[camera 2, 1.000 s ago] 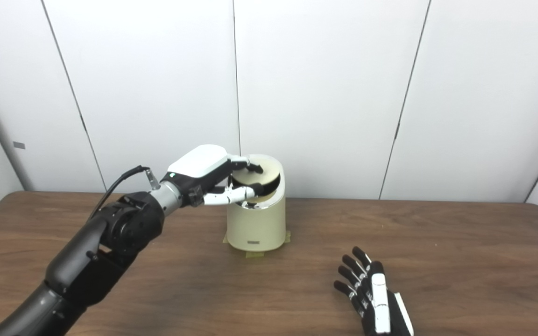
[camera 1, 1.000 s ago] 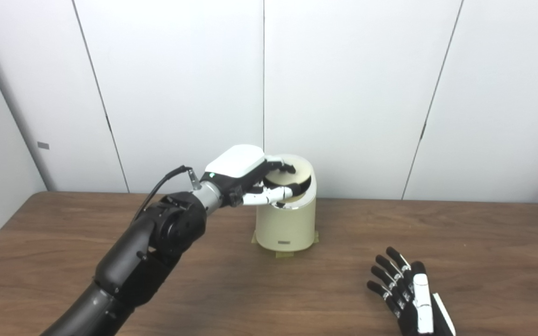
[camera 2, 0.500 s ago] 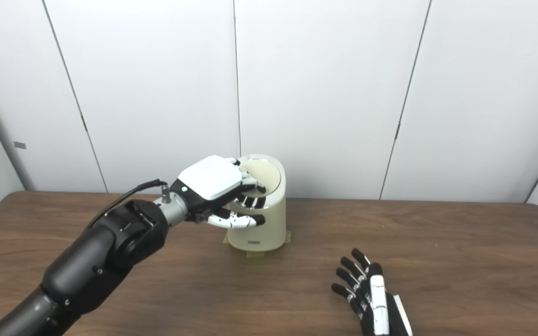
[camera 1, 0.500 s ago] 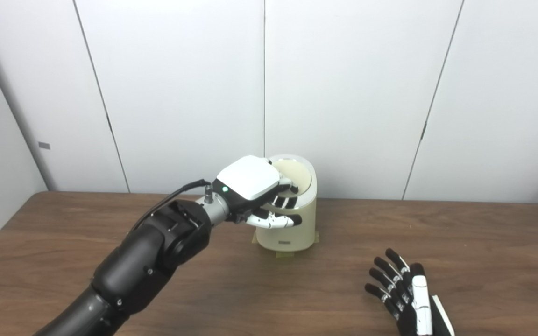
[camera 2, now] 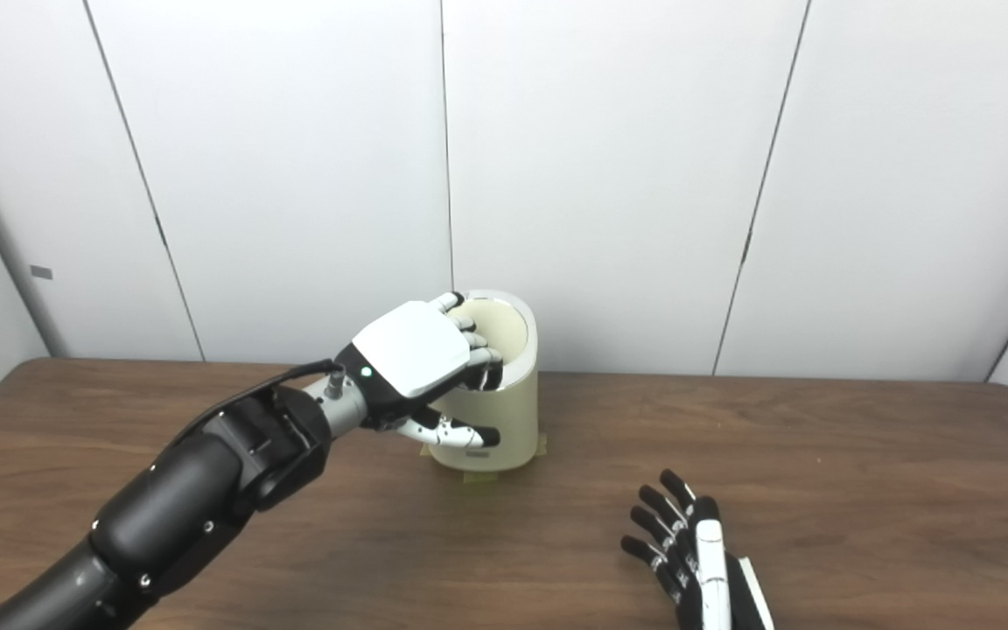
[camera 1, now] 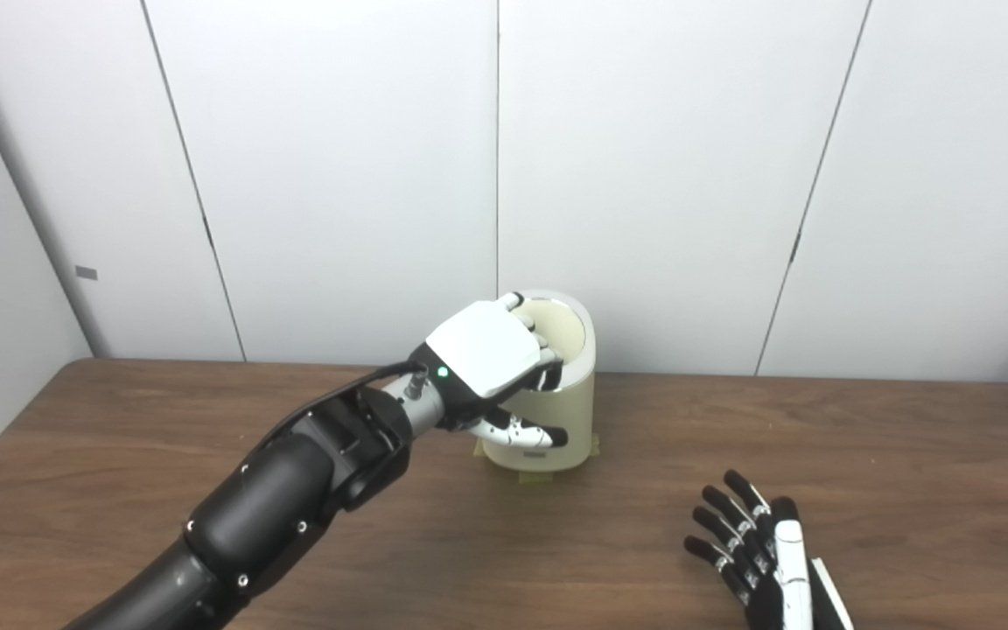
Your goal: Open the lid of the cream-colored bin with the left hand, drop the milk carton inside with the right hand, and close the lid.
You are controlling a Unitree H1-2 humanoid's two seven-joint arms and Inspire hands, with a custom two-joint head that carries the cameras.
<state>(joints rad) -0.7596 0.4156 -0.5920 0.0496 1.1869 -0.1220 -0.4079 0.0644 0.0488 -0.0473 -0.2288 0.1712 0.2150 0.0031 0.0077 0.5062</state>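
Observation:
The cream-colored bin stands at the back middle of the table, and its round lid lies flat in the rim. My left hand rests over the lid's front part with its fingers bent onto it. Its thumb sticks out apart, in front of the bin's wall, and grips nothing. At the near right my right hand is held above the table, fingers spread and empty. No milk carton shows in either view.
The bin sits on yellow tape tabs on the brown wooden table. White wall panels stand close behind the bin. My left forearm crosses the table's left half.
The lid, held tilted open a second ago, has come down flat. My left hand has dropped with it. The right hand has hardly moved.

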